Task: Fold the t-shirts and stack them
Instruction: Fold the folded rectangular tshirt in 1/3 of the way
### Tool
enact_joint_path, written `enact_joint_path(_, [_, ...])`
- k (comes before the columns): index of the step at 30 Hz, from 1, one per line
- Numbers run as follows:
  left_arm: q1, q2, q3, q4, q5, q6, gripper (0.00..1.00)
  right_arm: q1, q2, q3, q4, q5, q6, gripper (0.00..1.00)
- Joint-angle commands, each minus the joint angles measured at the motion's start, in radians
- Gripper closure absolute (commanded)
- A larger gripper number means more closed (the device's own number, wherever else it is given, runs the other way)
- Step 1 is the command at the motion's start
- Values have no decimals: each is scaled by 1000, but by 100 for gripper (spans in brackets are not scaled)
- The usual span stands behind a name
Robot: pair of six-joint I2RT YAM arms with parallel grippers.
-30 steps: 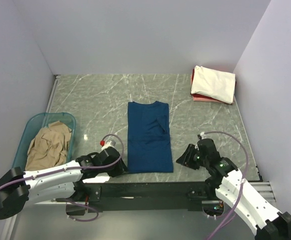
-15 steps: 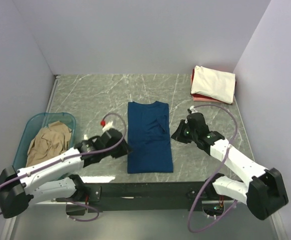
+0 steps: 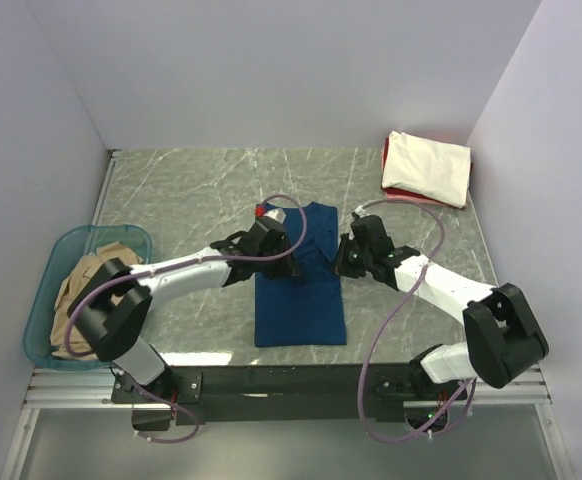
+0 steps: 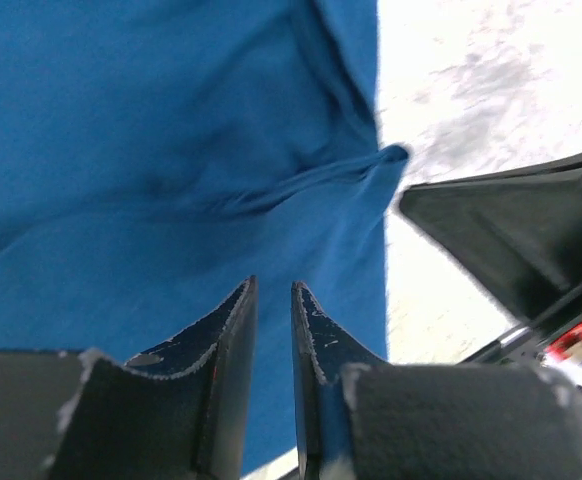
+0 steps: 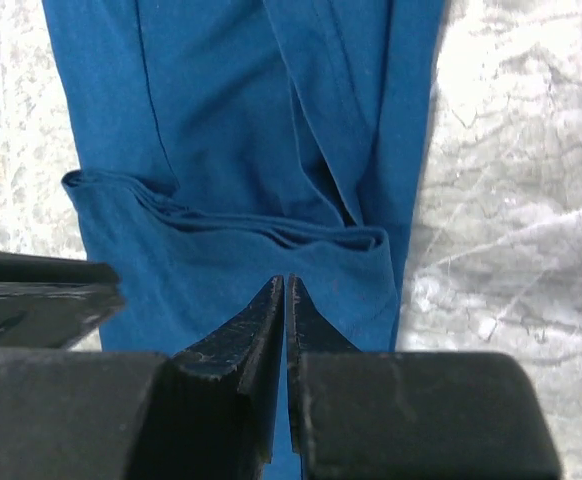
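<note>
Navy blue cloth t-shirt (image 3: 301,300) on grey marbled table (image 3: 191,190) | left gripper (image 4: 273,285): narrow gap | right gripper (image 5: 286,280): nearly closed, hold unclear

Four t-shirts (image 3: 301,300), one tub (image 3: 39,305), two pincers (image 3: 339,262).

The blue t-shirt (image 3: 301,285) is soft, matt cloth with fine creases and stitched seams. The cream t-shirt (image 3: 428,168), the red t-shirt (image 3: 401,197) under it and the tan t-shirt (image 3: 91,290) also look like matt cloth. The tub (image 3: 46,285) is teal plastic, half transparent and slightly glossy. The table (image 3: 191,190) looks like smooth grey-green stone with white veins. The left gripper (image 4: 271,295) and the right gripper (image 5: 285,285) have black, matt fingers with scratched, pale edges. The left arm (image 3: 176,273) and the right arm (image 3: 443,290) have smooth white shells.
</note>
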Motion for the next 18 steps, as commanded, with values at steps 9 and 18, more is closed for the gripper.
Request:
enact_joint_path(9, [28,183,138,90,88,41,76,6,105,75,74,-1,-21,90])
enact_joint_path(18, [61,299,155,107,99,26,78,-8,238,101,72,45,-12,92])
